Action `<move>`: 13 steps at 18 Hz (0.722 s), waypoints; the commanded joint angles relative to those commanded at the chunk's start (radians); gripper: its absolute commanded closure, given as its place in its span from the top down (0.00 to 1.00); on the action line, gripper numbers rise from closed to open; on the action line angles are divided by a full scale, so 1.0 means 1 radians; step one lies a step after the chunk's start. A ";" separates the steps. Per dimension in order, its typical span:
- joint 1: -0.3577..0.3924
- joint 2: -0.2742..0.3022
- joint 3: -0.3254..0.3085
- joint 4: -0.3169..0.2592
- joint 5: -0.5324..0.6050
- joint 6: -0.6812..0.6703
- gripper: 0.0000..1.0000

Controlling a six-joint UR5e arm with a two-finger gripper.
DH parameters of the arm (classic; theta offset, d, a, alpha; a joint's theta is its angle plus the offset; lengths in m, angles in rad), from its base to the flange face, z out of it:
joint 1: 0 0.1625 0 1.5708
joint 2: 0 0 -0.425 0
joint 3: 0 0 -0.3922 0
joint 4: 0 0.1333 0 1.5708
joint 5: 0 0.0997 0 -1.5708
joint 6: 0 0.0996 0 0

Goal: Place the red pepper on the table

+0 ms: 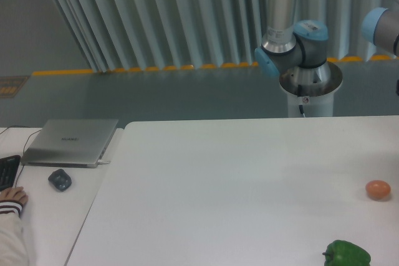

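The red pepper is out of view. The large white table [237,185] fills the middle and right of the camera view. The arm's base [310,85] stands behind the table's far edge, and an upper joint [381,26] shows at the right border. The gripper itself lies beyond the right edge of the frame, so its state does not show.
A green pepper [346,255] sits at the table's front right. A round orange-pink fruit [378,189] lies near the right edge. On the narrower desk at left are a closed laptop [72,142], a mouse [60,180], a keyboard [7,171] and a person's hand [12,199].
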 joint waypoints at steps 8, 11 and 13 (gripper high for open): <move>0.100 -0.064 0.047 0.055 -0.014 -0.345 1.00; 0.126 -0.115 0.095 0.078 -0.073 -0.505 1.00; 0.126 -0.136 0.115 0.081 -0.087 -0.587 1.00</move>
